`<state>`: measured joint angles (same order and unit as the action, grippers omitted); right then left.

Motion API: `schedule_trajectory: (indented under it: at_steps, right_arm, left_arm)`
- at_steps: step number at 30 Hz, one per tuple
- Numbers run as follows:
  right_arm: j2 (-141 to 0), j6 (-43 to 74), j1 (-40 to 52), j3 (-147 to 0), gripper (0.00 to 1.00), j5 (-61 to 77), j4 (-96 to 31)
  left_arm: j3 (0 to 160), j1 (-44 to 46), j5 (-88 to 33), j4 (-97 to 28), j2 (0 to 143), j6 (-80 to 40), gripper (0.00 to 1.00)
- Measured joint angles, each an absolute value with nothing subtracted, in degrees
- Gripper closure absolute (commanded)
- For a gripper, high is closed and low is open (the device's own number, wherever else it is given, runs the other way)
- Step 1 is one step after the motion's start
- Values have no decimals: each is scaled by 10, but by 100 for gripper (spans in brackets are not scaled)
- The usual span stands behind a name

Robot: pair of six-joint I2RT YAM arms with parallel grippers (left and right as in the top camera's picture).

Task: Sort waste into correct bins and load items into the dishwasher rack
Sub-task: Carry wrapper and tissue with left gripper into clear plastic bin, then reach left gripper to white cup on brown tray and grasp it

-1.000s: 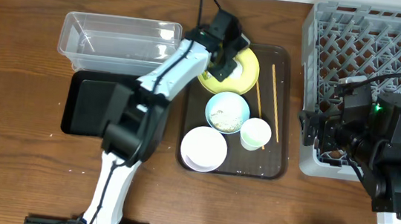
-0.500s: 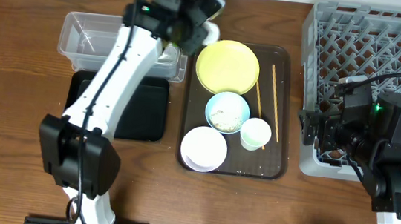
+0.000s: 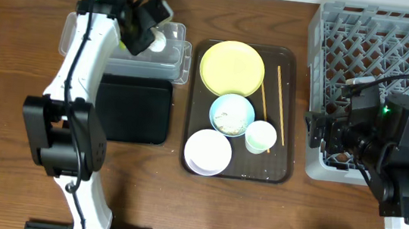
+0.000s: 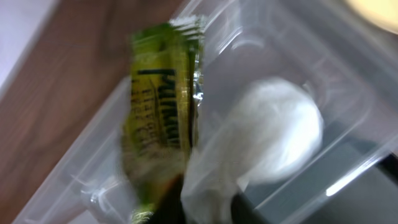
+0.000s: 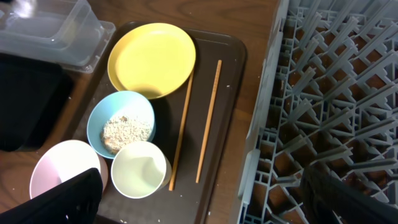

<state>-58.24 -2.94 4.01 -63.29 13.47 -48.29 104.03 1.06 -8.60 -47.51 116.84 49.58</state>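
Observation:
My left gripper [image 3: 146, 31] hovers over the clear tub [image 3: 170, 64], starting to open on the green-and-yellow snack wrapper [image 4: 160, 124] and the crumpled white paper [image 4: 270, 134]; both hang over the tub's inside [image 4: 292, 56]. The black tray [image 3: 135, 111] lies just in front of the tub. On the brown serving tray [image 3: 281, 168] are the yellow plate [image 3: 232, 68], the blue bowl [image 3: 232, 115] holding rice scraps [image 5: 126, 129], the white cup [image 3: 261, 136], the white bowl [image 3: 207, 151] and two chopsticks [image 3: 281, 103]. My right gripper [image 5: 205, 208] is open and empty at the grey rack's [image 3: 385, 65] near left corner.
The serving tray sits between the bins and the rack, with a narrow strip of bare wood [image 3: 303, 110] before the rack's wall. Small crumbs dot the serving tray. The left arm [image 3: 79, 78] stretches over the black tray's left side.
My left arm has swung left from the yellow plate to above the clear tub, carrying the wrapper and paper. The right arm has not moved.

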Motion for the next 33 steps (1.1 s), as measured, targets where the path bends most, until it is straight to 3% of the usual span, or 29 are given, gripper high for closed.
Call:
schedule_trajectory:
  at_steps: [5, 6, 7, 8, 13, 22, 29, 33]
  right_arm:
    - [-582, -29, 40, -633, 1, 135, -482]
    - [-582, -29, 40, -633, 1, 135, -482]
    - [-582, -29, 40, -633, 1, 135, -482]
    - [-582, -29, 40, -633, 1, 135, -482]
    - [-582, -29, 40, -633, 1, 135, -481]
    - [-582, -29, 40, -633, 1, 135, -481]
    - [-582, -29, 40, -633, 1, 135, -479]
    - [-582, -29, 40, -633, 1, 135, -479]
  left_arm:
    - [1037, 1, -85, -475, 1188, 501, 57]
    - [1037, 1, -86, -475, 1188, 501, 52]
    - [1037, 2, -86, -475, 1186, 500, 37]
    - [1037, 3, -86, -475, 1185, 498, 29]
    - [1037, 5, -85, -475, 1167, 450, 16]
    - [1039, 5, -116, -511, 1038, 218, 9]
    - [1047, 28, -254, -581, 997, 94, 22]
    - [1046, 82, -270, -614, 1013, 49, 23]
